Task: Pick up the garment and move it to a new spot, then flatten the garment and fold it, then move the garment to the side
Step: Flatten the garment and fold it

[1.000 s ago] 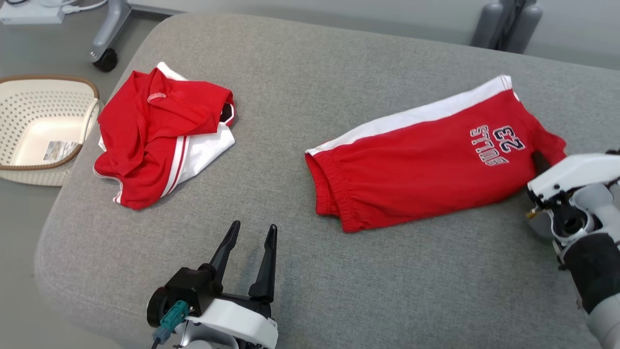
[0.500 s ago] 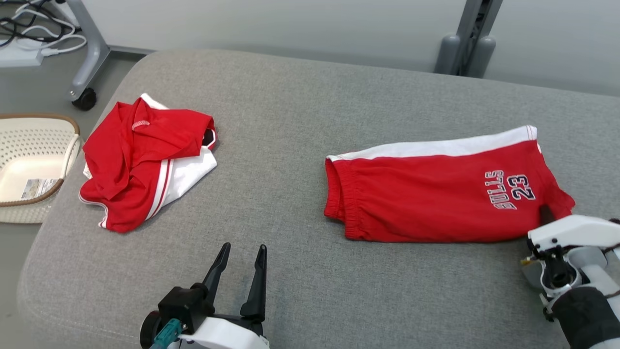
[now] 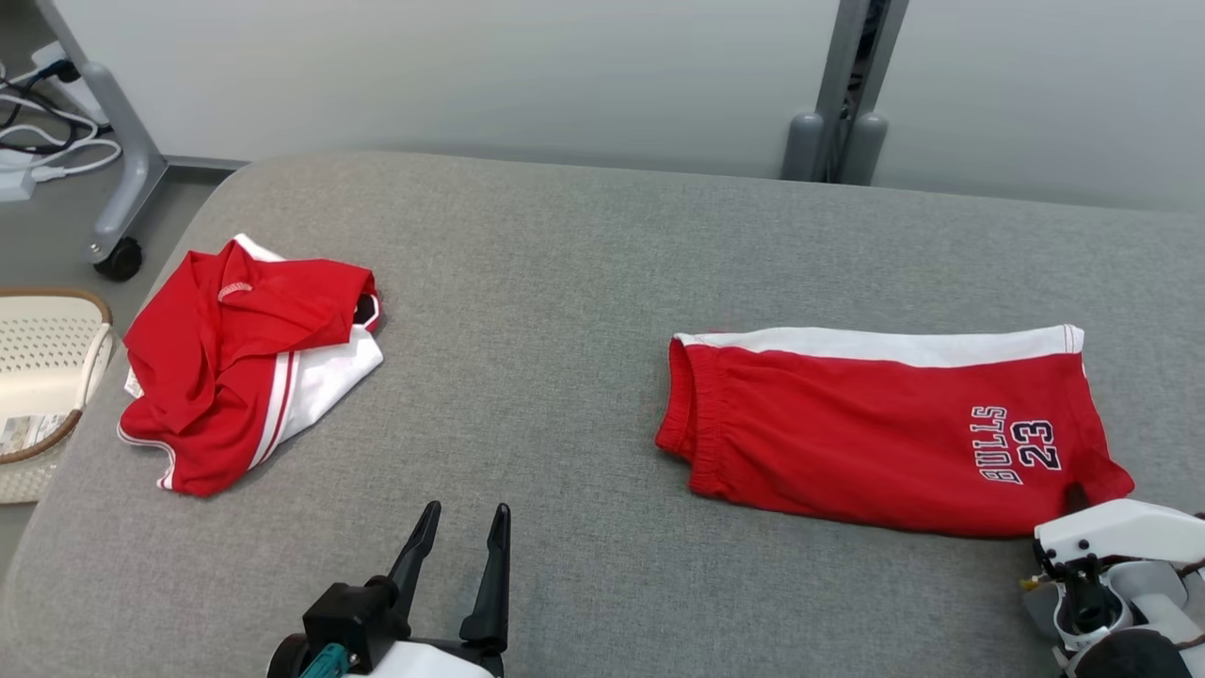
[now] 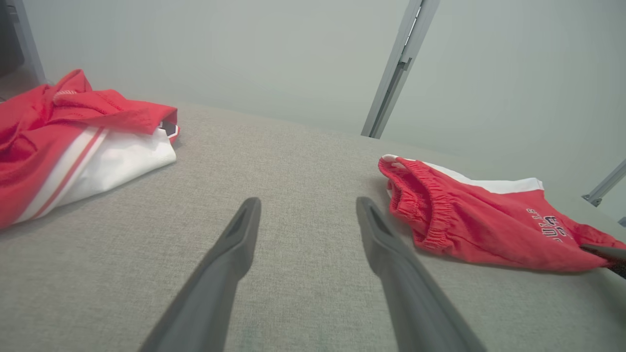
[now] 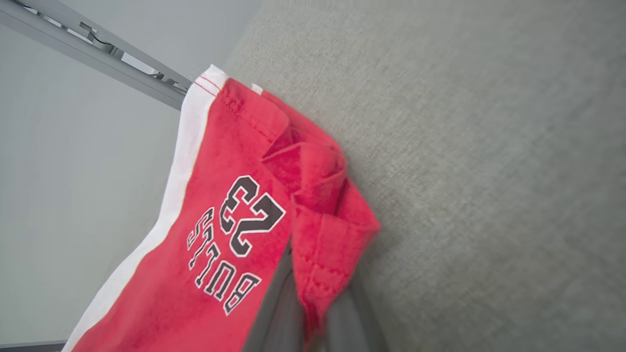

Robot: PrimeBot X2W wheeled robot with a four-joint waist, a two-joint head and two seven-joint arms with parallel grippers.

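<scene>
Shorts (image 3: 847, 443), red with a white side stripe and a black "BULLS 23" print, lie folded and flat on the grey upholstered pad (image 3: 565, 282). The right gripper (image 3: 1073, 494) sits at their printed end, near the leg hem. Its two dark fingers are pinched together on the bunched red corner of that hem. In the right wrist view the cloth folds over and between the fingers, with the print just to their left and bare grey fabric to their right. From this grip the shorts stretch away toward the left gripper's side, their elastic waistband at the end farthest from the right gripper.

The left gripper (image 3: 466, 508) hangs low over bare pad with its fingers spread wide and nothing between them. The waistband lies ahead of its fingertips and off to their right, apart from them. A crumpled red-and-white jersey (image 3: 226, 367) lies ahead and to this gripper's left, well apart from it and from the shorts. Farther left again, off the edge of the pad, stands a white perforated basket (image 3: 66, 296) with a brown rim.
</scene>
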